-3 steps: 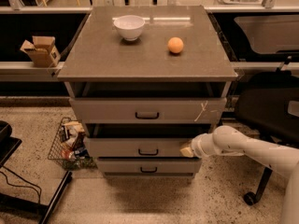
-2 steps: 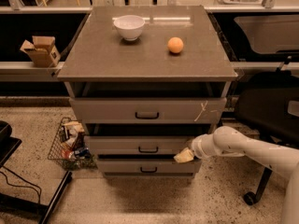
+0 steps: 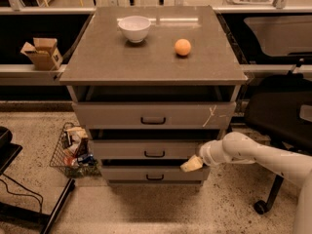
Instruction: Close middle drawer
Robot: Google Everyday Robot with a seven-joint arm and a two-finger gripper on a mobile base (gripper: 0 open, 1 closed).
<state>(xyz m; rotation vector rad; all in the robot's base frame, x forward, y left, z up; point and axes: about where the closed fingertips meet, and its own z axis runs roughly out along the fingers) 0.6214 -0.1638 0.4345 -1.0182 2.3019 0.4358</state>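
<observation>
The grey cabinet has three drawers, all standing partly out. The middle drawer (image 3: 146,150) has a plain grey front with a small black bow handle (image 3: 154,154) at its centre. The top drawer (image 3: 156,115) sticks out farthest and has a pale cross mark on its right end. My gripper (image 3: 191,164) is a pale yellowish tip at the end of the white arm (image 3: 253,155). It sits at the lower right corner of the middle drawer's front, just above the bottom drawer (image 3: 153,173).
A white bowl (image 3: 134,28) and an orange (image 3: 183,47) sit on the cabinet top (image 3: 97,62). A wire basket of items (image 3: 73,147) stands on the floor at the left, a black office chair (image 3: 278,111) at the right, a cardboard box (image 3: 42,52) on the left shelf.
The gripper tip has moved slightly left and down along the middle drawer's front edge. The middle drawer has moved slightly inward.
</observation>
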